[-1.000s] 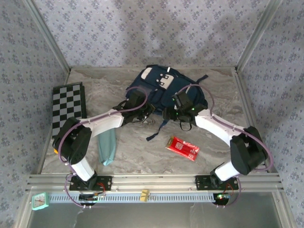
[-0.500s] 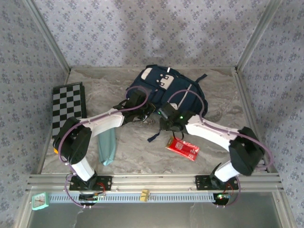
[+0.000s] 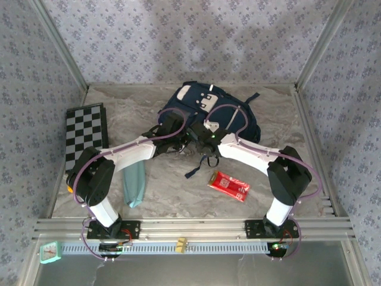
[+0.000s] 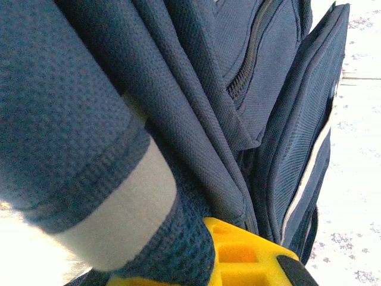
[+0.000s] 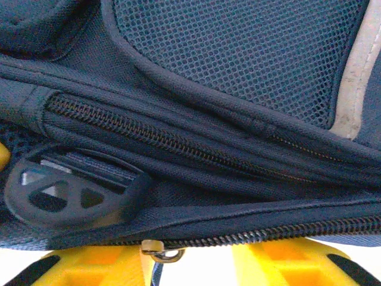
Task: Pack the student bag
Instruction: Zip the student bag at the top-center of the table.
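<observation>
The student bag (image 3: 229, 113) is a navy backpack with a white buckled panel, lying at the back middle of the table. My left gripper (image 3: 180, 136) is at its near-left edge, shut on a fold of navy fabric with a grey band (image 4: 119, 220). Its yellow finger (image 4: 250, 256) shows below that fold. My right gripper (image 3: 205, 137) is pressed against the bag's near edge beside the left one. Its yellow fingers (image 5: 280, 262) stand apart under a closed zipper line (image 5: 268, 229). The zipper pull (image 5: 159, 251) hangs in the gap, close to the left finger.
A folded checkerboard (image 3: 86, 134) lies at the left wall. A teal pouch (image 3: 135, 183) sits near the left arm's base, and a red packet (image 3: 229, 185) lies on the marble in front of the bag. A dark strap (image 3: 196, 170) trails toward the front.
My right arm has swung left along the bag's near edge to sit beside the left gripper, and its jaws have narrowed. The left arm and the bag have stayed put.
</observation>
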